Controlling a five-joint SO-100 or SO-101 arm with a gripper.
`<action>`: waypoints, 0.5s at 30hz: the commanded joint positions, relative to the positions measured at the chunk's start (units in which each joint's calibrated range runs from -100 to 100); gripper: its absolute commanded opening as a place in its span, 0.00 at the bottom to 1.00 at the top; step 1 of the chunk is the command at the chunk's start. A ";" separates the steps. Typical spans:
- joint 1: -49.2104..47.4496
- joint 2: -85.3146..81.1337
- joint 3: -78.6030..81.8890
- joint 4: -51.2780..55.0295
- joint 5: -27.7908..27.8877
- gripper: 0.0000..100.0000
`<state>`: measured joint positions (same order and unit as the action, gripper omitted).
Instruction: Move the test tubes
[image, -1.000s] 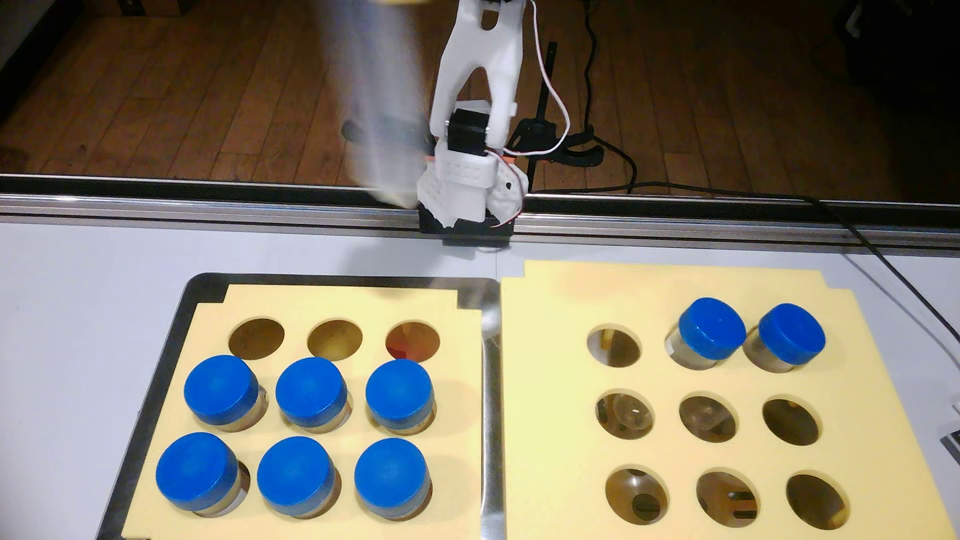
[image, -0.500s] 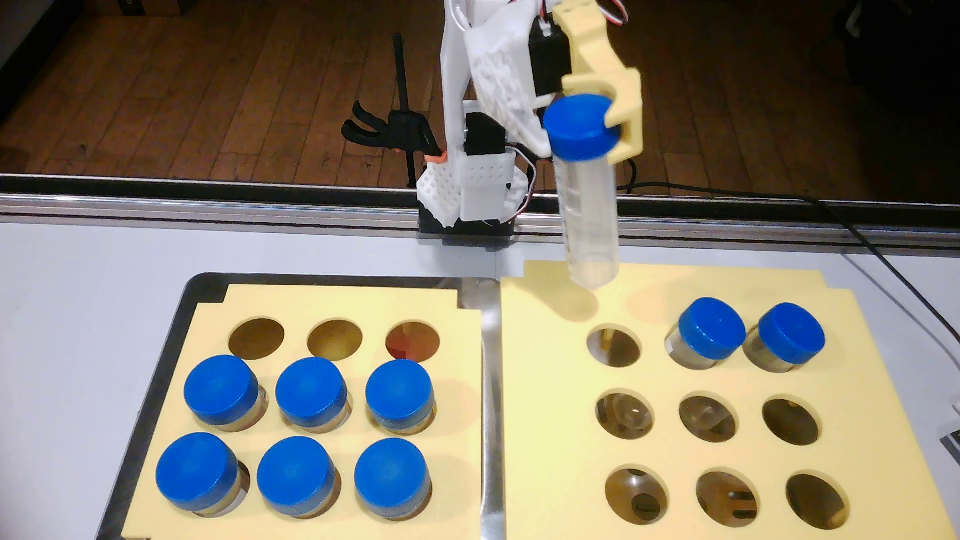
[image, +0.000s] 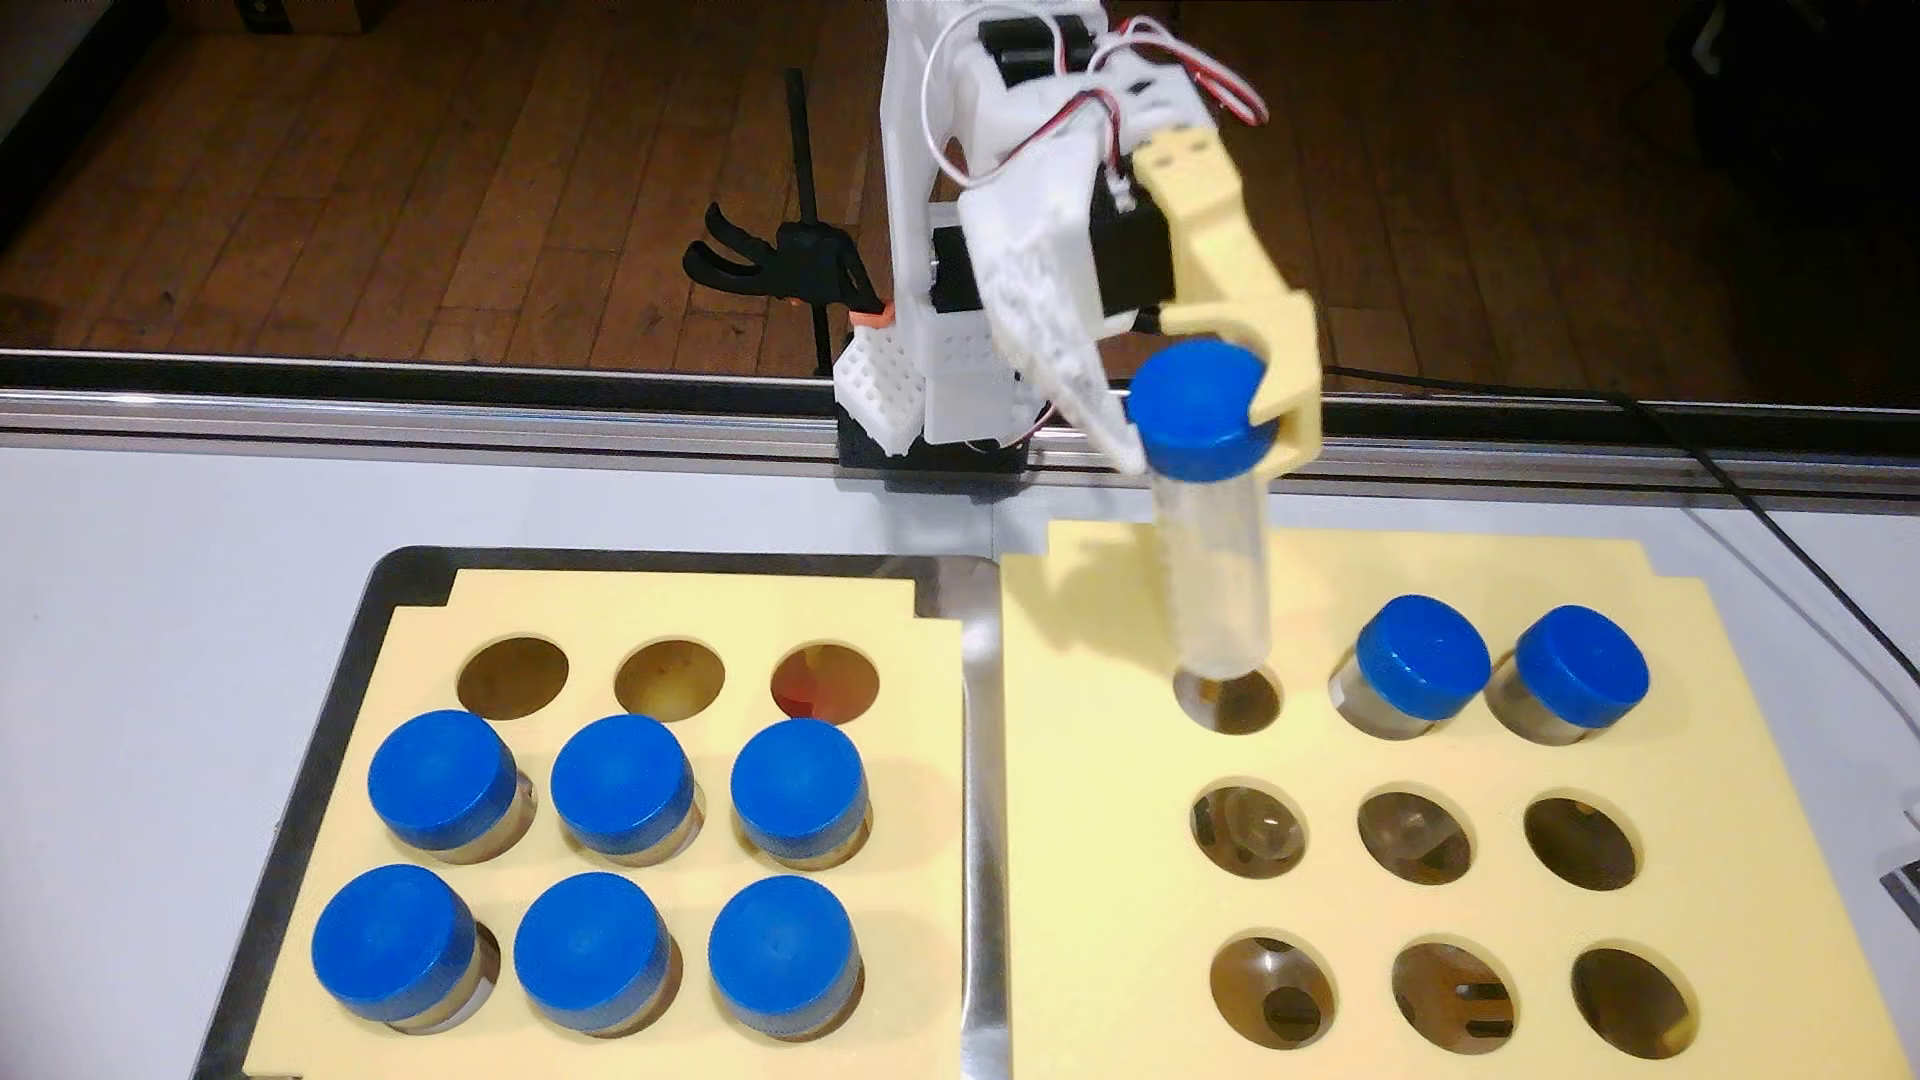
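The test tube (image: 1216, 582) is hanging by its blue cap (image: 1200, 410) in the gripper (image: 1195, 415), which is clamping it, its tip entering the hole (image: 1242, 701) at the right foam rack's (image: 1122, 810) far-left corner. Lowering straight and keeping it upright should be seating it cleanly beside the two placed tubes (image: 1423, 665).

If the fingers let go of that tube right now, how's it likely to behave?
The held test tube looks empty, so it is probably light. It is long and narrow with a wide blue cap, likely top-heavy. Its tip sits just at the hole of the right foam rack, so it might drop in, or tip sideways and roll.
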<state>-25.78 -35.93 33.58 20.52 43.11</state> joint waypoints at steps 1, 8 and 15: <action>-1.01 3.93 -3.03 -5.52 0.78 0.10; -6.42 4.36 7.59 -4.94 0.57 0.10; -9.31 4.45 13.76 -4.94 0.30 0.10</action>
<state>-32.54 -31.44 46.23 16.57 43.67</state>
